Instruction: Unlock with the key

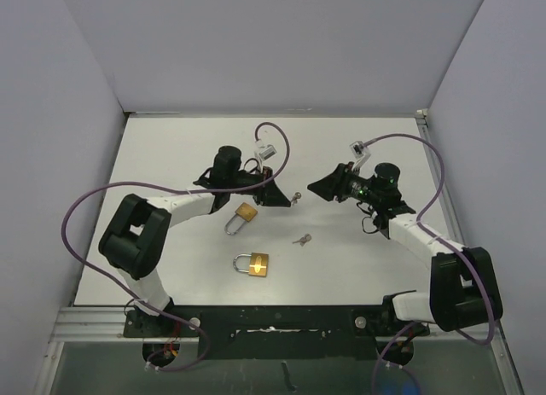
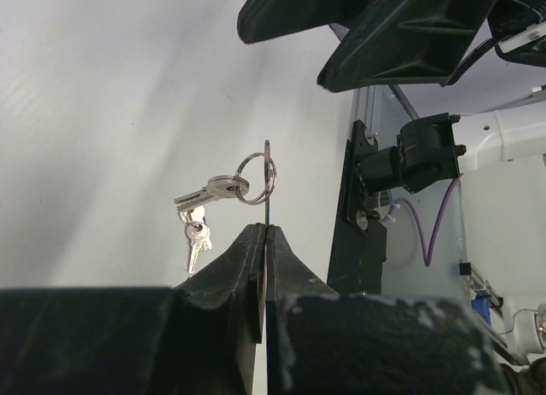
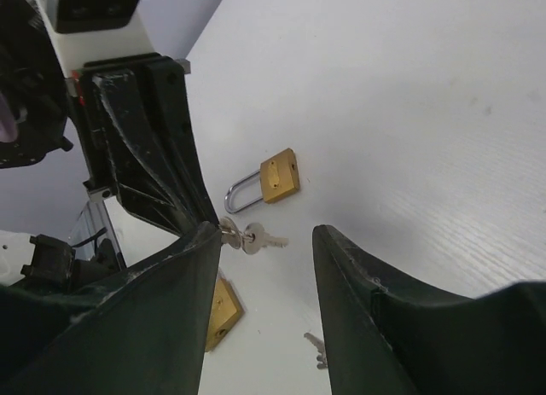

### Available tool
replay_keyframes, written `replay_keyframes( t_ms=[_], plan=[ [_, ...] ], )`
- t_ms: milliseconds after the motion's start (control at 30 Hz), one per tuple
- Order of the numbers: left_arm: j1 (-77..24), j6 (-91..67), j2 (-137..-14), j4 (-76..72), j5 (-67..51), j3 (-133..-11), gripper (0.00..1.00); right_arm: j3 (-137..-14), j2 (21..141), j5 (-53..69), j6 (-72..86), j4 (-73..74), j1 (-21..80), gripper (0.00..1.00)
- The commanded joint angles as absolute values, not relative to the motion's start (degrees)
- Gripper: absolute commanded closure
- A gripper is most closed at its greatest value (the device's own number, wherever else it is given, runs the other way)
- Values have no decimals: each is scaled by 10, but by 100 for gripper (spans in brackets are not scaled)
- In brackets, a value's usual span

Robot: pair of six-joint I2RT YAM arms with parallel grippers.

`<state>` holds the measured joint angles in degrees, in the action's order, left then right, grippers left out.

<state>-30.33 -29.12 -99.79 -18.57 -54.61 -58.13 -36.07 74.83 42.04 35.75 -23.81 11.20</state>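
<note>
White table (image 1: 341, 267), pale grey walls (image 1: 273, 45) on three sides

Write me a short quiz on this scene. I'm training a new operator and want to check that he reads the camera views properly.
1. True or false: the left arm's jaws are shut on the bunch of keys.
2. How many padlocks lie on the table? A one, B two, C three.
3. Fill in the blank: in the right wrist view, the right arm's jaws stand ____ with nothing between them.

Key: 1 true; 2 B; 3 open.
</note>
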Motion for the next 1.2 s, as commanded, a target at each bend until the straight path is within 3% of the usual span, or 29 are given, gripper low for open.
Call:
replay_keyframes(
  t_ms=[0, 333, 500, 1167],
  plan=[
    [-308, -317, -1010, -227, -573, -601, 100, -356, 766, 453, 401, -356, 107, 53],
    [-316, -367, -1040, -294, -601, -613, 100, -329, 845, 488, 488, -521, 107, 58],
    [-318, -367, -1046, -288, -601, -622, 100, -326, 872, 502, 516, -573, 108, 65],
    [-318, -366, -1068, -269, -581, -658, 100, -310, 906, 525, 557, -645, 110, 74]
  ],
)
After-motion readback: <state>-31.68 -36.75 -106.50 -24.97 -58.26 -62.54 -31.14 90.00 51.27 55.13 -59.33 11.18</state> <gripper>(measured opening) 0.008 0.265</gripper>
